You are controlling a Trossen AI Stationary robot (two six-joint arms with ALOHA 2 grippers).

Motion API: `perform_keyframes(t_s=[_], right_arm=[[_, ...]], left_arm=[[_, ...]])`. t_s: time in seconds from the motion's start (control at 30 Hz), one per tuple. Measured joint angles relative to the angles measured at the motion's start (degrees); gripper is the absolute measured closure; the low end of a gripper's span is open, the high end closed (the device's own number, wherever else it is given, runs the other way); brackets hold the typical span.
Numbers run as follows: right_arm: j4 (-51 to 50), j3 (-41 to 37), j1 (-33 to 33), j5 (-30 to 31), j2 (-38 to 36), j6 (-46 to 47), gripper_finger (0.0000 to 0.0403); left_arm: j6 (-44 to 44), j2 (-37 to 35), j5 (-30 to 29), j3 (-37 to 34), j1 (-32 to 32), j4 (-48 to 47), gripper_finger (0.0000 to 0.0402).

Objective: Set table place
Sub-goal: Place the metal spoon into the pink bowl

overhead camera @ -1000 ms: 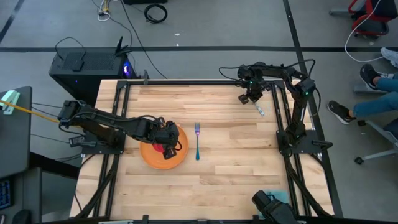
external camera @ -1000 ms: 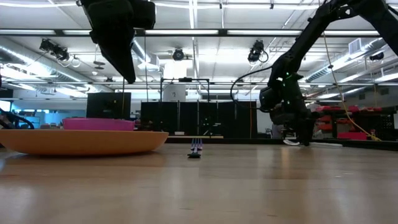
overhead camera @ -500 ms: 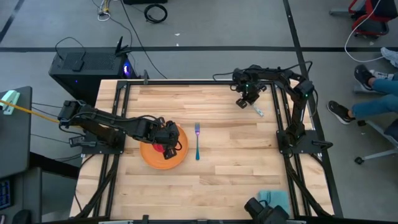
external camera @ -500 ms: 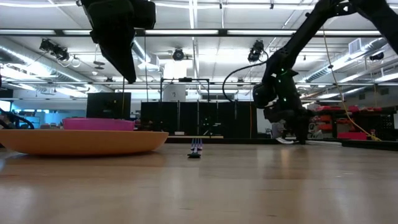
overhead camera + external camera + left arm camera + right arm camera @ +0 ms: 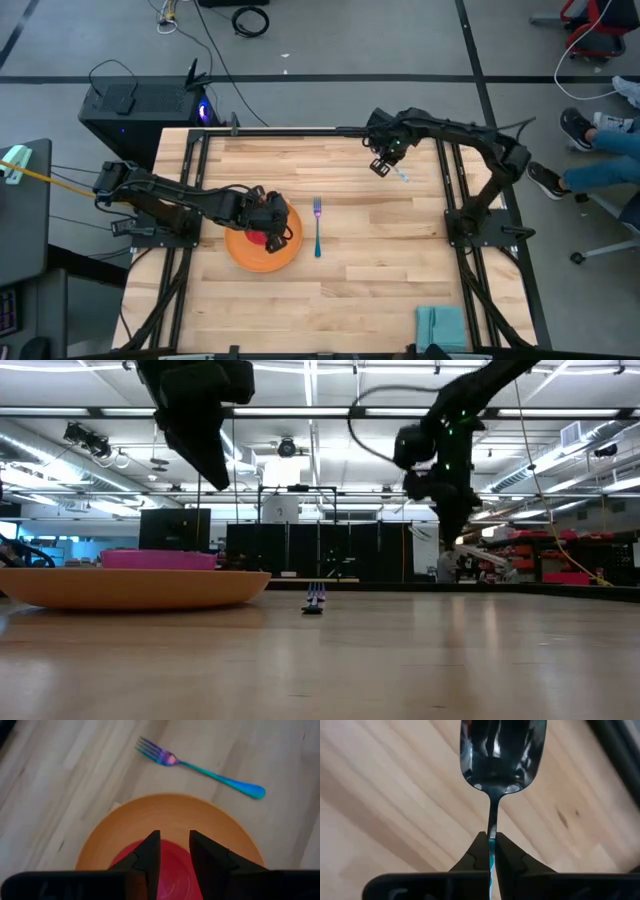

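You see the plank surface point(image 5: 350, 290) with its black rails. Near its left-centre lies the orange plate point(image 5: 288, 250), carrying the pink-red cup point(image 5: 172, 870). The left pincer point(image 5: 268, 222) hangs directly over that cup — fingers slightly apart, gripping nothing. The blue-handled fork point(image 5: 317, 226) lies flat just beside the plate, tines toward the far edge. A folded teal napkin point(image 5: 441, 324) rests at the near right corner. Toward the far right, the right pincer point(image 5: 384, 160) is raised above the surface — clamped tight on the handle of the spoon point(image 5: 502, 755).
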Motion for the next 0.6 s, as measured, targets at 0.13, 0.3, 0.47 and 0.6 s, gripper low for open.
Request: perform_keyframes(t_s=[0.13,0.3,0.47,0.6], right_arm=[[2.3,0.0,3.3,0.5,-3.4,0.8,0.0394],[4.8,0.4,7.3,2.4,-5.6,2.5,0.0394],[3.5,5.8,11.9,2.4,-5.3,2.6,0.0394],[3.0,12.0,15.5,2.4,-3.6,2.1,0.0394]], left_arm=[[0.3,0.0,-1.0,0.0,0.0,1.9,0.0285],[0.3,0.0,-1.1,0.0,0.0,3.1,0.0284],[0.0,0.0,-1.1,0.0,0.0,3.1,0.0290],[0.0,0.0,-1.1,0.0,0.0,3.1,0.0290]])
